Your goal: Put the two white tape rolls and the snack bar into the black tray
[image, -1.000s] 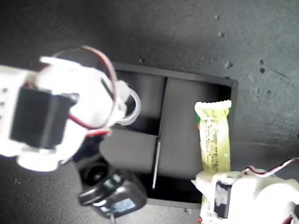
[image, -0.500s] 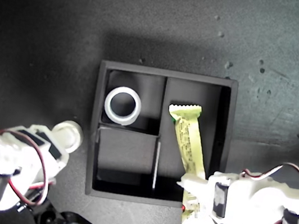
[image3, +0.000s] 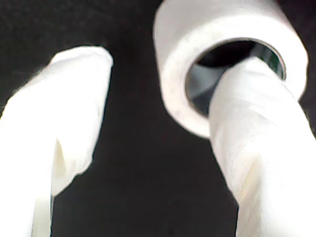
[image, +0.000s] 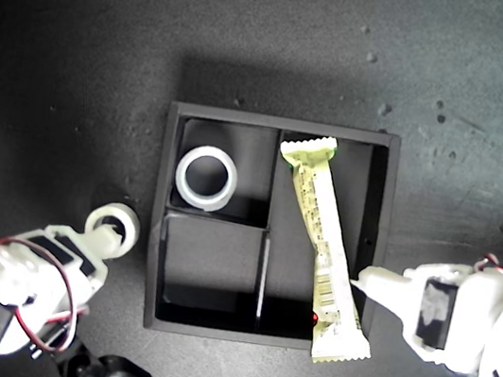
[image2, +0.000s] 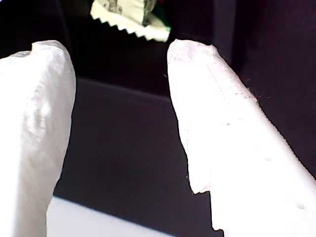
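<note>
my first gripper (image2: 118, 113) is sitting with its jaws wide apart and nothing between them, at about 4 o'clock in the exterior view. the snack bar (image: 323, 248) is lying slanted in the long part of the black tray (image: 159, 222), its lower end poking over the wall. one white tape roll (image: 206, 178) is lying in a small part at 11 o'clock. my second gripper (image3: 163, 123), at 8 o'clock, is gaping too, one finger (image3: 256, 128) poking into the second tape roll (image3: 177, 64) outside the tray.
</note>
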`<state>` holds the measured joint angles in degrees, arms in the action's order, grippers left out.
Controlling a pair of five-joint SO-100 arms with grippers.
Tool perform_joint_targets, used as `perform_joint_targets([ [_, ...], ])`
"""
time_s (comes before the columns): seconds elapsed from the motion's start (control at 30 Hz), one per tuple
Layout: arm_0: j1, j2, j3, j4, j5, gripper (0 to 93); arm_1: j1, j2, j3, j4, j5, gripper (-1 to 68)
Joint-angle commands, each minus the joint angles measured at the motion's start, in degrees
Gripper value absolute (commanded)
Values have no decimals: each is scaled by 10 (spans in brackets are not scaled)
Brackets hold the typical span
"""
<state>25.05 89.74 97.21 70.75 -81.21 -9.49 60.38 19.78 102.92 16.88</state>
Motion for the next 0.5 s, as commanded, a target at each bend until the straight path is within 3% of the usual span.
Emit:
perform_joint_targets([
  [0.0,-5,14,-1,-16,8,149,14,60,-31,3,53,106],
  [0.47,-6,-9,-2,-17,8,148,-11,99,-98,3,83,69],
])
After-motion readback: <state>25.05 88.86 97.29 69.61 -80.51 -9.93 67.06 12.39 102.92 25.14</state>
